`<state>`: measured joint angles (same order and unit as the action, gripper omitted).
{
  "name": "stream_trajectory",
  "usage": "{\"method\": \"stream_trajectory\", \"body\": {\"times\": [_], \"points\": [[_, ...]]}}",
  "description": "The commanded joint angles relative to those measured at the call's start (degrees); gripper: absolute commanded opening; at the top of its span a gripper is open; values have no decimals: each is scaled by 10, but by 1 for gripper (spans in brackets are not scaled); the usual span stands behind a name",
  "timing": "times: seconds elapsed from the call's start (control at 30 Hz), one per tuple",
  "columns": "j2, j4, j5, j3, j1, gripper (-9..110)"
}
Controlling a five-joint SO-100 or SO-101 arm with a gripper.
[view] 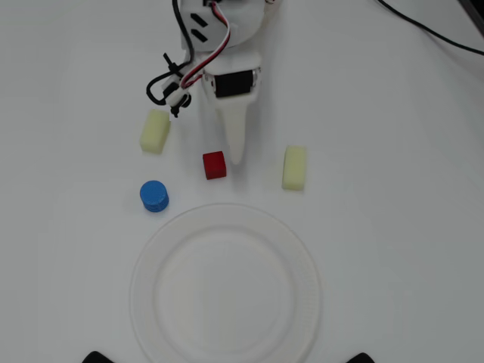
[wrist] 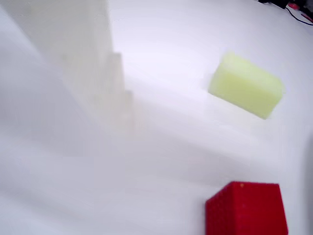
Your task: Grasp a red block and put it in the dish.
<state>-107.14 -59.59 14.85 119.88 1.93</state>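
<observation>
In the overhead view the red block sits on the white table just above the dish, a large round white plate with a ribbed rim. My gripper points down from the arm at the top. It shows as one narrow white taper, jaws together, holding nothing. Its tip rests just right of the red block, very close to it. In the wrist view the red block is at the bottom right, and a blurred white finger fills the left side.
In the overhead view, one pale yellow block lies left of the gripper and another right of it; one shows in the wrist view. A blue cylinder stands left of the red block. A black cable crosses the top right.
</observation>
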Motion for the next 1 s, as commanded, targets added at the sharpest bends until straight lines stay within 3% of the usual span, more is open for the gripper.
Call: {"method": "stream_trajectory", "body": {"times": [0.0,0.63,0.97], "points": [[63,11,19,-76,-22,35],[221,62,55,-132,-40,27],[234,74,60,-139,-31,3]]}}
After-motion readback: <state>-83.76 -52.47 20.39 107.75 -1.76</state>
